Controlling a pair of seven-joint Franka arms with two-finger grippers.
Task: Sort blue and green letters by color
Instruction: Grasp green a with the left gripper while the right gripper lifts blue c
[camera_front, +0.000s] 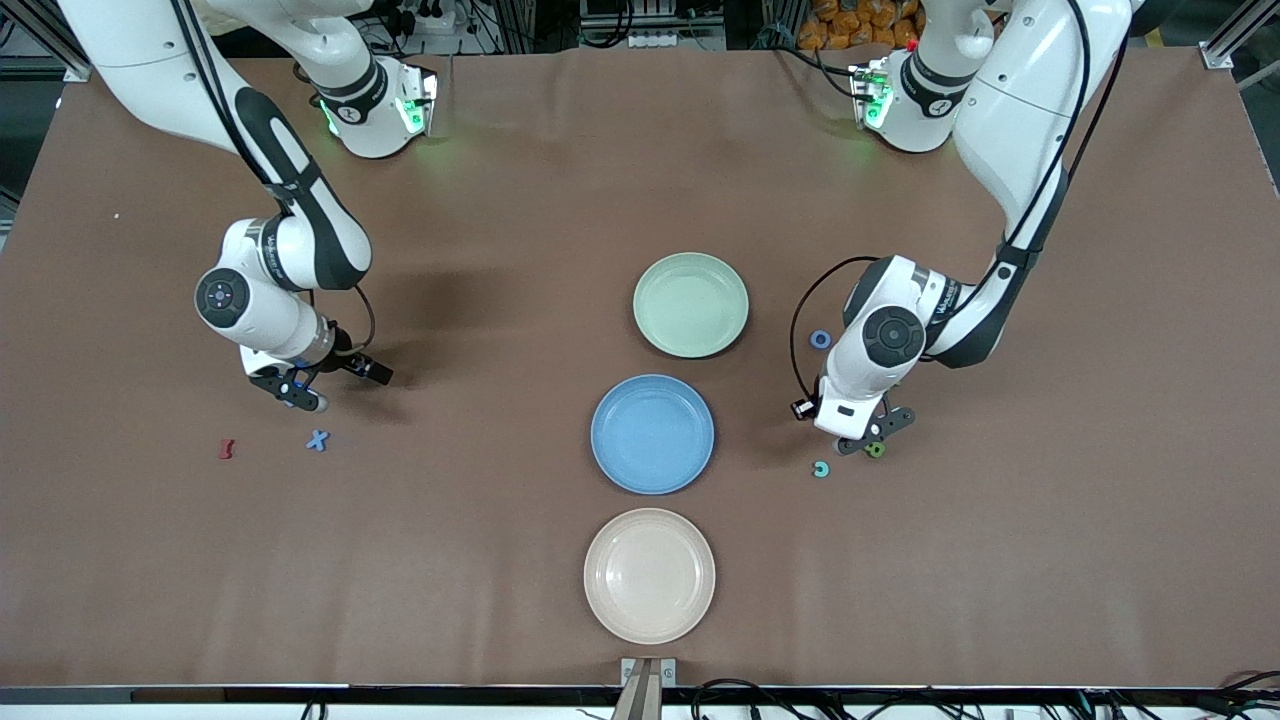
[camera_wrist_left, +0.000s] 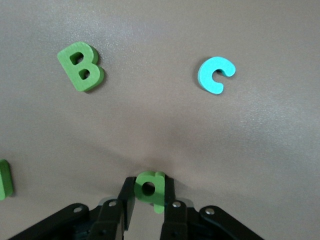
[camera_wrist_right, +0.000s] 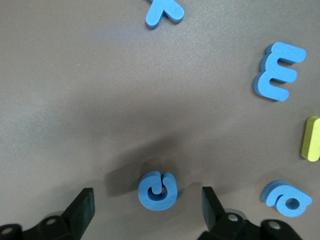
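My left gripper (camera_wrist_left: 149, 187) is shut on a small green letter "q" (camera_wrist_left: 148, 183), low over the table toward the left arm's end (camera_front: 873, 447). Close by lie a green "B" (camera_wrist_left: 80, 66), a light blue "c" (camera_wrist_left: 215, 75) and the edge of another green letter (camera_wrist_left: 4, 179). My right gripper (camera_wrist_right: 148, 200) is open, its fingers on either side of a curled blue letter (camera_wrist_right: 158, 190) without touching it. More blue letters lie around it: an "m" (camera_wrist_right: 278, 71), an "a" (camera_wrist_right: 287, 198) and an "X" (camera_front: 317, 440).
Three plates stand in a row mid-table: green (camera_front: 735, 300) nearest the robots, blue (camera_front: 603, 432) in the middle, beige (camera_front: 597, 572) nearest the front camera. A dark red letter (camera_front: 227, 449) lies beside the blue "X". A yellow letter (camera_wrist_right: 312, 138) lies near the blue "m".
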